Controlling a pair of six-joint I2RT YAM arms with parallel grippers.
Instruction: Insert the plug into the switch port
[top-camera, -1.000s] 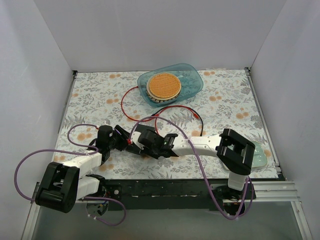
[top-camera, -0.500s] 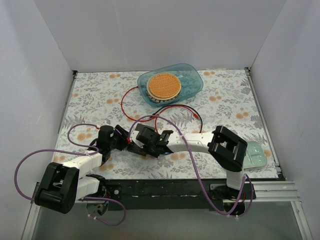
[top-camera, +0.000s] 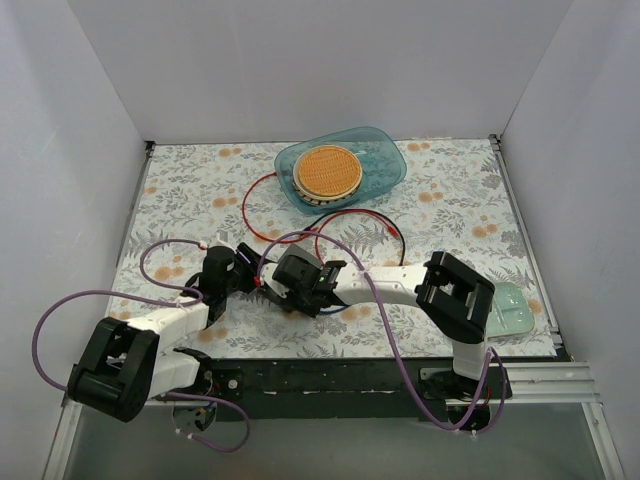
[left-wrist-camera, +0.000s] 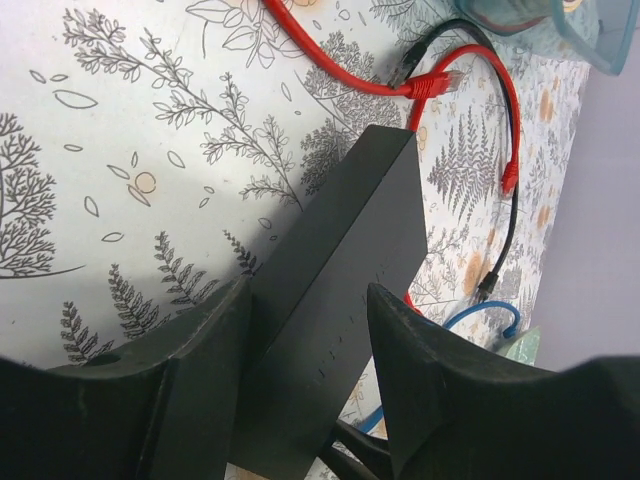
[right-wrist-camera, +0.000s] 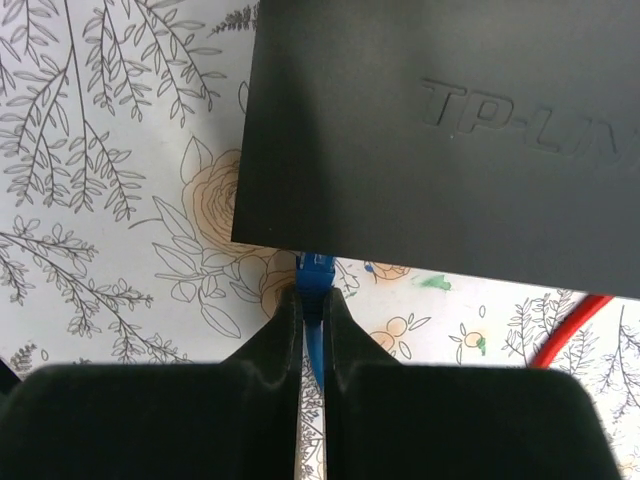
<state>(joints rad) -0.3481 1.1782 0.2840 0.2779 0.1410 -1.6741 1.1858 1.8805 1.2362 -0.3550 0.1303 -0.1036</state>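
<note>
The left fingers (left-wrist-camera: 195, 390) clamp the switch (left-wrist-camera: 340, 270); the right fingers (right-wrist-camera: 265, 385) pinch the blue plug (right-wrist-camera: 314, 272), tip at the switch's edge straight ahead.

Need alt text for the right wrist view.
The right gripper pinches a blue plug, its tip at the near edge of a flat black switch. A floral tablecloth lies beneath, with a red cable at lower right.
</note>
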